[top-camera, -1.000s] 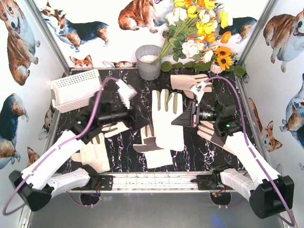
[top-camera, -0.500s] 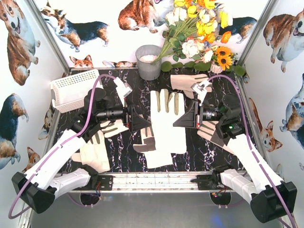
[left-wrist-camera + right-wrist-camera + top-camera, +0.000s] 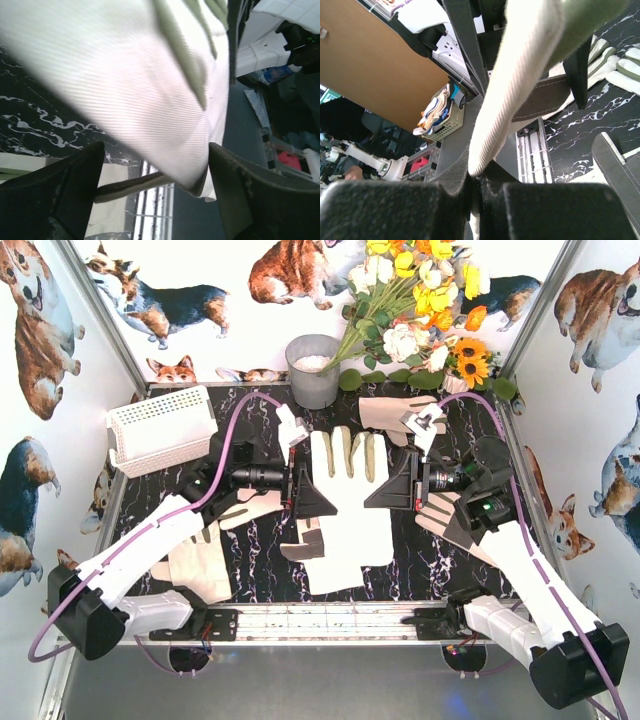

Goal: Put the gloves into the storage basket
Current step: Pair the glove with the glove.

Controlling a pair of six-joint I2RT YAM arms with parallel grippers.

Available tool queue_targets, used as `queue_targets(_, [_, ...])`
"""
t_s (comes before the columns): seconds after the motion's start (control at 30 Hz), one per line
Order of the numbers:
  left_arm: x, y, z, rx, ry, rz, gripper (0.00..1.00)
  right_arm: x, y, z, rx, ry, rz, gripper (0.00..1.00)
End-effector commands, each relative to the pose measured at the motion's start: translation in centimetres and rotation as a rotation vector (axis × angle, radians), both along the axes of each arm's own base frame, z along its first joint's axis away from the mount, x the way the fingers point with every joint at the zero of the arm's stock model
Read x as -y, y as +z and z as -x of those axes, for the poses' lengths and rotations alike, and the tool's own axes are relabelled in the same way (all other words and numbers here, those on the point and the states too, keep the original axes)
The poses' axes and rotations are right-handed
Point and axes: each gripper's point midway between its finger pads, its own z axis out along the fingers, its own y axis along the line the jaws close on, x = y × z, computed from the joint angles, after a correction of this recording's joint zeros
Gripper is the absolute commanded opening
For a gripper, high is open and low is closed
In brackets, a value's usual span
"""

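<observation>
Top external: bucket (image 3: 314, 372) and flowers (image 3: 415, 300) stand behind the glove (image 3: 347, 502).

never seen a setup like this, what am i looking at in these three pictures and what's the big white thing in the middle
You are looking at two robot arms bolted at the near edge of a black marbled table. The wide picture looks down from above and behind them. The other two come from small cameras on the wrists, so each shows its own dark fingers close up.

The big white thing is a cream work glove. The right gripper is pinched shut on one edge and holds it up. The left gripper stands open at the opposite edge, not gripping.

The other gloves lie flat on the table. The white lattice basket at the back left is where they belong. A grey bucket and flowers stand at the back.
</observation>
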Motion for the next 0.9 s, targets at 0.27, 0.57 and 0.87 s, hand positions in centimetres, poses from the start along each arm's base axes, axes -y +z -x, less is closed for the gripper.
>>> queue_targets(0.27, [-1.8,-0.6,1.9,-0.026,0.006,0.003,0.42,-0.3,-0.4,-2.0,0.076,-0.09,0.034,0.0])
queue_targets(0.57, [-2.9,-1.9,1.9,-0.059,0.056,-0.02,0.45,-0.2,-1.5,-2.6,0.064,-0.114,0.057,0.0])
queue_targets(0.87, [-4.0,-3.2,1.5,-0.086,0.117,-0.028,0.38,-0.1,-3.1,-2.9,0.04,-0.137,0.097,0.0])
